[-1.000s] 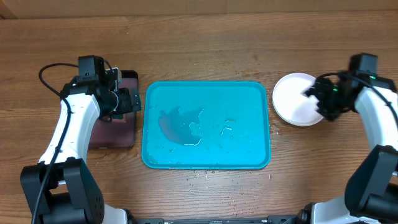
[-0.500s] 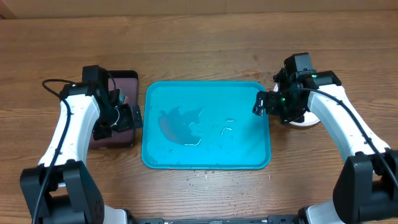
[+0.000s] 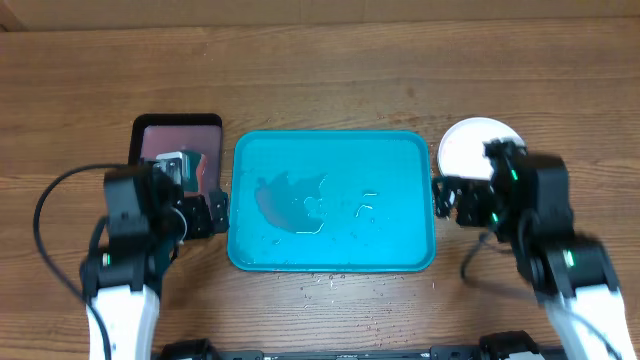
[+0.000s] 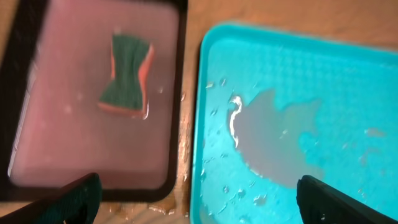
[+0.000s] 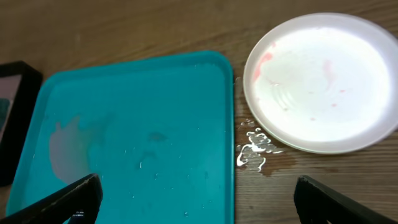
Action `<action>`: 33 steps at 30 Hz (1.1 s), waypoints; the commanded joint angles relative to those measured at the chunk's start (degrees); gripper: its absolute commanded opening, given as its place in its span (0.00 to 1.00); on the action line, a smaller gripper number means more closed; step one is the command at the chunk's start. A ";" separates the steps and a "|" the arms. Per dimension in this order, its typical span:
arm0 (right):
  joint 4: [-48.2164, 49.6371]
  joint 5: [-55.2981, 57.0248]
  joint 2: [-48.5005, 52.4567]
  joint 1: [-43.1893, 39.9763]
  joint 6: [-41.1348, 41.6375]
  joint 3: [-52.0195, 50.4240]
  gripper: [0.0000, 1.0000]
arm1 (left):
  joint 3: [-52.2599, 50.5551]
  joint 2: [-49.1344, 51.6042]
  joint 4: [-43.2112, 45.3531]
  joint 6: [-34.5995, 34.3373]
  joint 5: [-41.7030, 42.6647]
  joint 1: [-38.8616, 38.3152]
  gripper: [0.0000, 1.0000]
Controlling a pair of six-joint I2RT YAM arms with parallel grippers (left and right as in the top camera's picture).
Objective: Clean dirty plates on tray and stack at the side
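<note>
The turquoise tray (image 3: 390, 160) lies mid-table and holds only water, with a wet patch on its left half. A white plate (image 3: 472, 148) with faint red smears (image 5: 266, 57) rests on the wood just right of the tray (image 5: 137, 93); my right arm covers its near edge from overhead. My right gripper (image 3: 455, 198) hovers open over the tray's right rim, plate (image 5: 323, 81) ahead to the right, nothing between its fingers (image 5: 199, 202). My left gripper (image 3: 205, 213) hangs open over the gap between the dark tray and the turquoise tray (image 4: 298, 74), and is empty (image 4: 199, 205).
A small dark tray (image 3: 178, 128) with a pinkish inside stands left of the turquoise tray; a dark green and orange sponge (image 4: 126, 76) lies in it. Water is spilled on the wood by the plate (image 5: 252, 149), and droplets dot the table in front of the tray (image 3: 325, 280).
My right gripper left the white plate's right side, crossed to the tray's right edge and drew back toward the front. My left gripper pulled back off the dark tray toward the front.
</note>
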 commanded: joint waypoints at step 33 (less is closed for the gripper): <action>5.25 5.62 -21.38 -2.80 0.20 -6.12 1.00 | -2.84 -3.17 0.26 1.73 1.66 -0.11 1.00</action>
